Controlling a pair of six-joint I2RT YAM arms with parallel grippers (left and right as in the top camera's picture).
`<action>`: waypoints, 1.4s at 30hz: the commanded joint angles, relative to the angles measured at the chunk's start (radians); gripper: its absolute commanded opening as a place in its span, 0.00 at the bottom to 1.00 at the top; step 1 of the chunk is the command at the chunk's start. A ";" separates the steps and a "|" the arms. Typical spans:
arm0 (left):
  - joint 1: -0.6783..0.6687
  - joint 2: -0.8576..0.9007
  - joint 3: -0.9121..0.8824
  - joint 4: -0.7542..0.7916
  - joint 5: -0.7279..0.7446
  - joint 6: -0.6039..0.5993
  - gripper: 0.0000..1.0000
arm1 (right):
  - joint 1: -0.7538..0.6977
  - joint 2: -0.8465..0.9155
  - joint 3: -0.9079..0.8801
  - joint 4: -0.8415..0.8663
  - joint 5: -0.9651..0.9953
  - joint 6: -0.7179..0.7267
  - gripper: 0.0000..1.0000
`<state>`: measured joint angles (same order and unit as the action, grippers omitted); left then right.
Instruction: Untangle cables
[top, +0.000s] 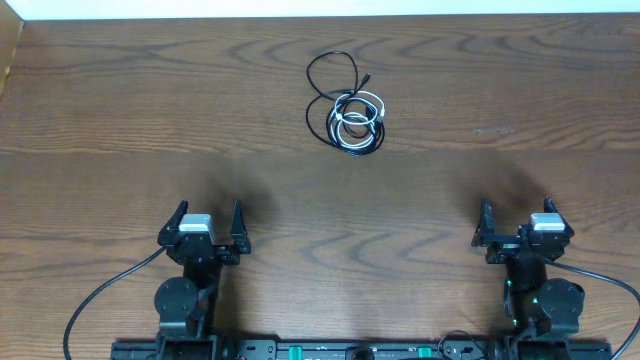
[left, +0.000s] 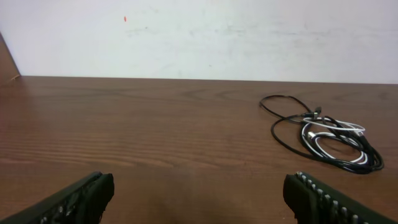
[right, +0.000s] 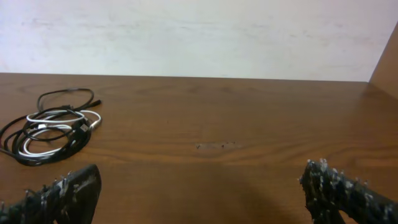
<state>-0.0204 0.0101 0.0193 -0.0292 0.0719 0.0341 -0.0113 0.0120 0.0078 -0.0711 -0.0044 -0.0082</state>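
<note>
The cables (top: 350, 110) lie in one tangled heap of black and white loops near the table's far middle. They also show at the right of the left wrist view (left: 329, 137) and at the left of the right wrist view (right: 53, 130). My left gripper (top: 208, 222) is open and empty near the front left, well short of the heap. My right gripper (top: 515, 224) is open and empty near the front right. Both sets of fingers show at the bottom edges of their wrist views, the left gripper (left: 199, 196) and the right gripper (right: 202, 193), over bare wood.
The brown wooden table (top: 120, 120) ends at a white wall at the back. Thick black robot-base wires (top: 95, 300) curve out beside each arm base at the front edge.
</note>
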 joint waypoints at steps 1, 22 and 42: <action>0.004 -0.005 -0.015 -0.038 0.006 0.014 0.93 | -0.008 0.000 -0.003 -0.004 -0.002 0.011 0.99; 0.004 -0.005 -0.015 -0.038 0.006 0.014 0.93 | -0.008 0.000 -0.003 -0.004 -0.002 0.011 0.99; 0.004 -0.005 -0.015 0.002 -0.004 0.055 0.93 | -0.008 0.000 -0.002 0.288 -0.448 0.142 0.99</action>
<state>-0.0204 0.0101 0.0193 -0.0257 0.0540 0.0792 -0.0113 0.0154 0.0067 0.1528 -0.2340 0.0853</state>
